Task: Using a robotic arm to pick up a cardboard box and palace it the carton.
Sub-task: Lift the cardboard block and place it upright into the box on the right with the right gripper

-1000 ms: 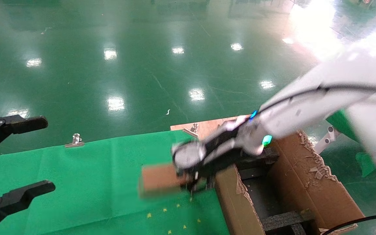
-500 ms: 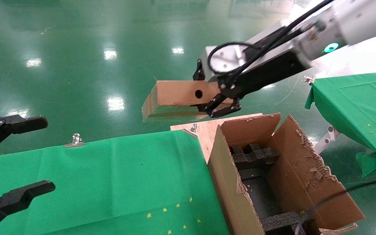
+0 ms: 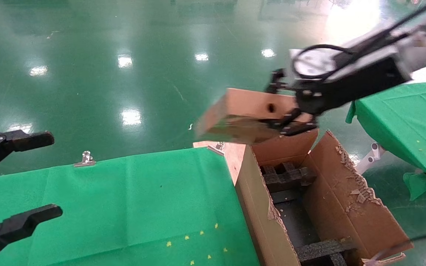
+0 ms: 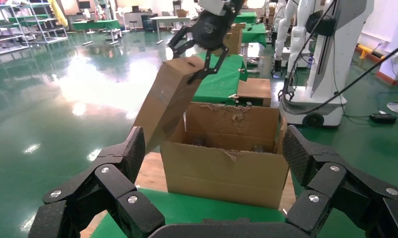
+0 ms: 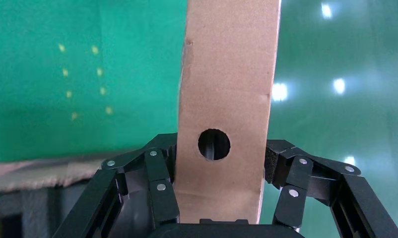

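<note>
You are looking down from the head camera at the carry step: the robotic arm (image 3: 368, 66), your right one, reaches in from the upper right of the frame, and its right gripper (image 3: 290, 111) is pinching the cardboard box (image 3: 242, 114) by one end. The wrist camera on that arm shows the box's (image 5: 227, 99) narrow side with its round hole, a black finger pressed against each broad face. The box hangs in the air in the upper middle of the frame, tilted, its free end pointing toward the left, just above the far flap of the carton (image 3: 350, 207). The carton fills the lower right of the frame, open at the top, with ragged torn flaps and black foam dividers (image 3: 288, 175) inside. A green cloth table (image 3: 124, 207) lies at lower left, touching the carton's near wall. Your left gripper (image 3: 17, 177) is parked at the left edge of the frame, its fingers spread wide and holding nothing. The box is lifted but not yet placed; next, I judge, you must bring it over the opening, line it up between the foam dividers, lower it and let go
</note>
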